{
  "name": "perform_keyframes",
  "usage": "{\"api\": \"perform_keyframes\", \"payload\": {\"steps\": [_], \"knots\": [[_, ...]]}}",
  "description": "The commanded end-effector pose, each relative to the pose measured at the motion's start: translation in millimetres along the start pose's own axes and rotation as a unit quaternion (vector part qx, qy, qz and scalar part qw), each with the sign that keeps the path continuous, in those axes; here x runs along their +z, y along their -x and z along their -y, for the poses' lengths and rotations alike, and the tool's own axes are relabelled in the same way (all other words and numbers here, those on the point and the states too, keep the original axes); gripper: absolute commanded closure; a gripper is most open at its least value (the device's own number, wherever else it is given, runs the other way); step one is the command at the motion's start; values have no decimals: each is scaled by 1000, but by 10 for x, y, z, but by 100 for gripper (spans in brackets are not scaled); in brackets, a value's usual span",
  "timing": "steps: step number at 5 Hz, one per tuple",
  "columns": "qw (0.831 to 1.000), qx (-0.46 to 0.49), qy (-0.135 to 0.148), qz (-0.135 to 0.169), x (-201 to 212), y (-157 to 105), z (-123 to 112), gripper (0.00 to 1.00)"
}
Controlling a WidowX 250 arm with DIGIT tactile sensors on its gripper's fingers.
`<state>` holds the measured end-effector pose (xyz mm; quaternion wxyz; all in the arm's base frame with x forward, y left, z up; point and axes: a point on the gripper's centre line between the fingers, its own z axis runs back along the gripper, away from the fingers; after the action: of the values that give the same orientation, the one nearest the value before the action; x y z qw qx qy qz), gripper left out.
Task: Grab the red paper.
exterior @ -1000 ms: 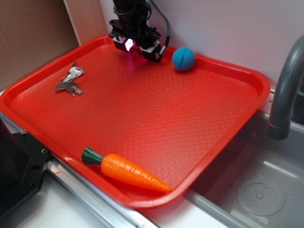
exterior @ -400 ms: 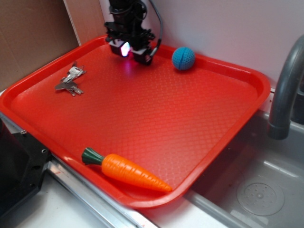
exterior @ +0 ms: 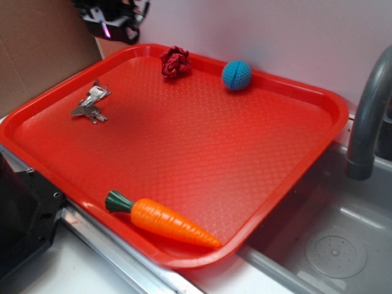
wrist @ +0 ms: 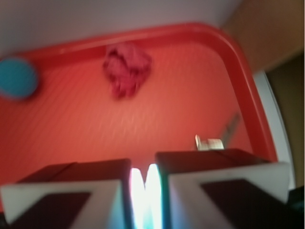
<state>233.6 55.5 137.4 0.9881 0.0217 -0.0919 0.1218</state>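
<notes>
Item, red paper (exterior: 176, 62): a small dark red crumpled wad, found lying loose on the red tray (exterior: 202, 147) near its far rim, with the blue knitted ball (exterior: 237, 75) near it to one side and apart from it. Item, gripper (exterior: 113, 26): seen at the top edge of the exterior view, raised above and beyond the tray's far corner, well apart from the wad; nothing is held or touched by it. Item, fingers (wrist: 71, 191): shown large and blurred at the bottom of the wrist view, drawn nearly together with only a thin lit slit left between them (no object is lodged in that slit). In the wrist view the wad (wrist: 127, 68) is placed ahead of the fingers by the tray rim (wrist: 238, 71), the ball (wrist: 18, 78) at the left edge. Item, metal clip (exterior: 92, 104): laid on the tray's left part. Item, toy carrot (exterior: 162, 220): laid along the near rim, green top pointing left. Item, grey faucet (exterior: 367, 122): standing over the sink (exterior: 331, 239) to the right of the tray.
</notes>
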Motion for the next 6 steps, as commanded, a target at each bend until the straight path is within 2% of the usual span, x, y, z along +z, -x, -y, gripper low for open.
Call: {"api": "perform_keyframes", "payload": {"steps": [1,2,3,4,6], "knots": [[1000,-16,-19,17,129,-47,23,0],[998,-26,-30,57,-98,-245,11,0],[993,-29,-38,110,-280,-455,32,0],[990,-48,-63,120,-437,-584,37,0],[990,-55,-78,102,-840,-865,-32,0]]}}
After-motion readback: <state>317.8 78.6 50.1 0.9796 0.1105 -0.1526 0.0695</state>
